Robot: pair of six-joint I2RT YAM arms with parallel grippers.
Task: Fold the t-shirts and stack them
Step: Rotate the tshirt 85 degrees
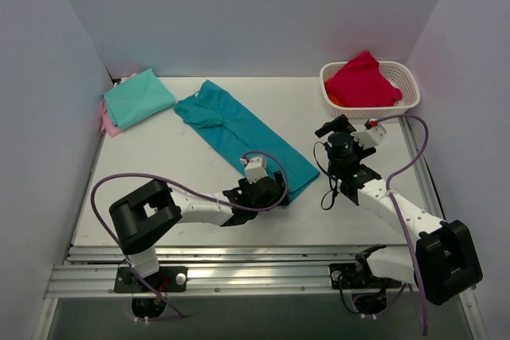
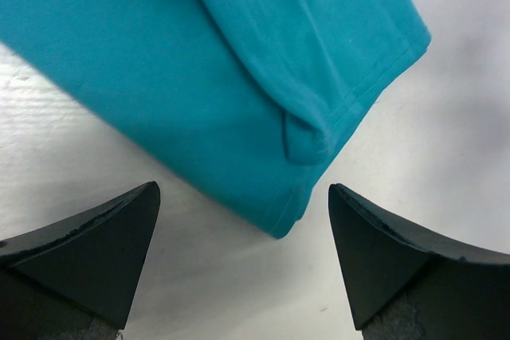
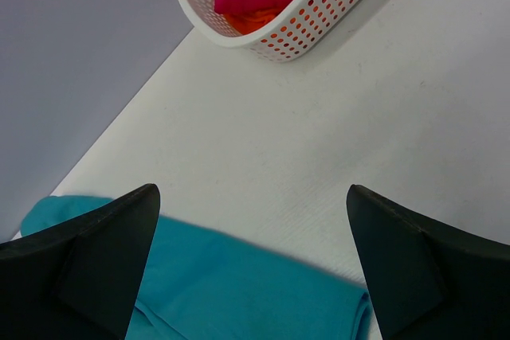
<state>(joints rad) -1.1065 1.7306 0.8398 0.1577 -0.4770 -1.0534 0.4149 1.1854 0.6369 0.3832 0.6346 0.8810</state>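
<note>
The deep teal t-shirt (image 1: 239, 137) lies folded into a long strip, running diagonally from the far left to the middle of the table. My left gripper (image 1: 275, 190) is open and empty just above its near end; the left wrist view shows the hem corner (image 2: 279, 197) between my fingers (image 2: 96, 244). My right gripper (image 1: 338, 142) is open and empty, to the right of the strip; its view shows the teal edge (image 3: 255, 284) below my fingertips. A folded mint-green shirt (image 1: 139, 97) lies on a pink one (image 1: 110, 123) at the far left.
A white perforated basket (image 1: 406, 93) stands at the far right, holding a magenta-red garment (image 1: 362, 81) over something orange; it also shows in the right wrist view (image 3: 319, 13). Grey walls enclose the table on the left, back and right.
</note>
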